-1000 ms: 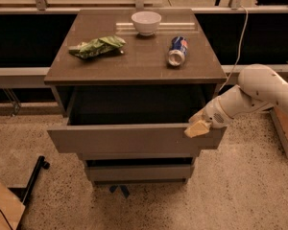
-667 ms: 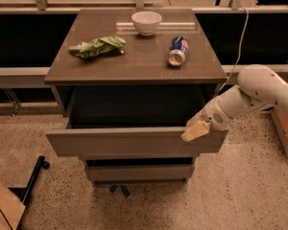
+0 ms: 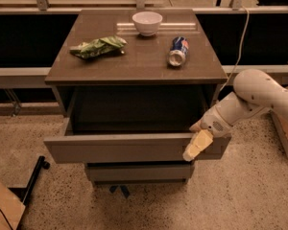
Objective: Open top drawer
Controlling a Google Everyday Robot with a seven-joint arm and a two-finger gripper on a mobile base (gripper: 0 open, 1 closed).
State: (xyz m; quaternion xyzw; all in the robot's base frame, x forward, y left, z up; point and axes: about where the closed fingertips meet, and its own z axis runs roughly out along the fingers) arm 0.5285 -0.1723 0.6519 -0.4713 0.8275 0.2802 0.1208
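The top drawer (image 3: 120, 147) of the grey-brown cabinet stands pulled out well past the cabinet top, its flat front panel facing me and its dark box body open above. My gripper (image 3: 198, 143) on the white arm is at the right end of the drawer front. Its pale fingers (image 3: 196, 146) hang over the top edge of the panel. Below, a narrower drawer front (image 3: 139, 172) sits closed.
On the cabinet top (image 3: 134, 63) lie a green bag (image 3: 98, 47), a white bowl (image 3: 147, 22) and a blue soda can (image 3: 177, 51) on its side. A black stand leg (image 3: 31, 181) and a cardboard box (image 3: 2, 210) are at lower left. A box (image 3: 285, 133) stands at right.
The drawer front has come a little further out toward me, with my gripper moving with it at its right end.
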